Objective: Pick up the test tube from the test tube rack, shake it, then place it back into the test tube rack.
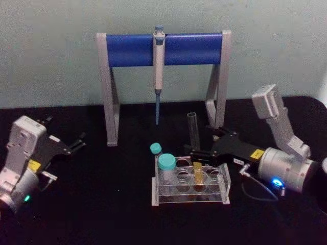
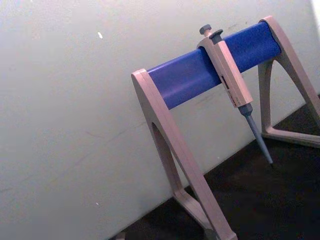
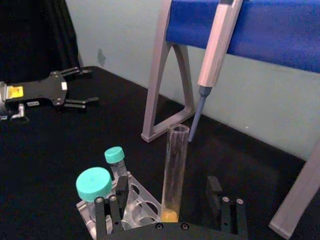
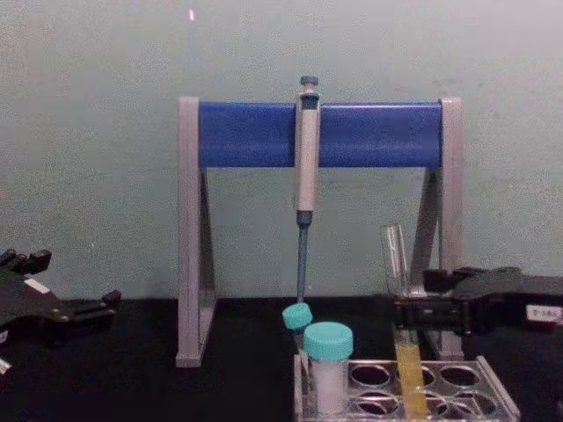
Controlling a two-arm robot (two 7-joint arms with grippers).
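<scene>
The task is at its first step, the grasp: the test tube (image 3: 175, 165) stands upright in a hole of the test tube rack (image 1: 225, 196), in the row on the far side, with the yellow liquid resting at its bottom, and nothing is lifted yet. The right gripper (image 3: 167, 186) is placed around the tube from the right side, above the rack. Its two fingers (image 3: 214, 186) are spread, one on each side of the glass, with a gap visible on both sides. The left gripper (image 1: 79, 142) lies well apart at the left on the black table (image 1: 122, 214), its fingers also apart. I judge that the next move asks to press the fingers together on the glass, gently, and then rise straight up so the tube leaves its hole without tilting, because it has no cap
</scene>
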